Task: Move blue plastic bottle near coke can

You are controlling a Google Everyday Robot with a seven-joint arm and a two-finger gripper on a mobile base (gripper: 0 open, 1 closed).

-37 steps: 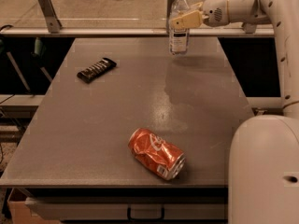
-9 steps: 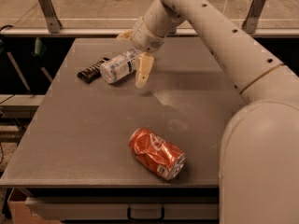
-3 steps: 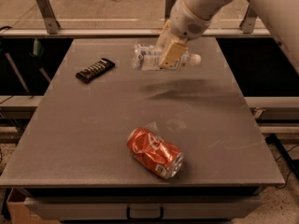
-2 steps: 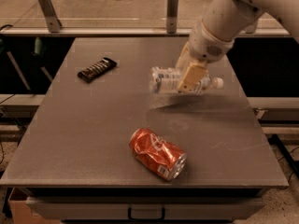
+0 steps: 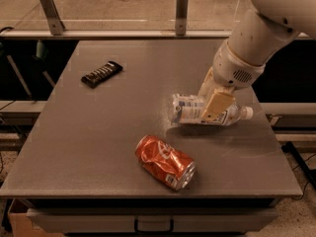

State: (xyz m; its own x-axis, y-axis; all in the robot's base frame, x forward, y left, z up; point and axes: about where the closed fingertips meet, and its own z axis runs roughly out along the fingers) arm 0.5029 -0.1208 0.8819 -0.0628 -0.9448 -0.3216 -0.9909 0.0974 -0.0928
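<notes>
Gripping the blue plastic bottle (image 5: 187,108), hand (image 5: 216,106) hovers over grey table (image 5: 98,132).

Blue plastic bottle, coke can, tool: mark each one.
blue plastic bottle (image 5: 190,108): camera view, labelled body near its base.
coke can (image 5: 165,161): camera view, dented red side.
tool (image 5: 216,106): camera view, clamped across the bottle's middle.

The gripper (image 5: 215,106) clamps the bottle (image 5: 190,108) across its middle, right of the table's (image 5: 98,132) centre. The bottle lies sideways, its white cap (image 5: 248,112) pointing right, low over the surface; whether it touches cannot be told. The can (image 5: 165,162) lies on its side near it, toward the front edge and apart from it. A dark bar (image 5: 101,73) lies well apart, back left.
</notes>
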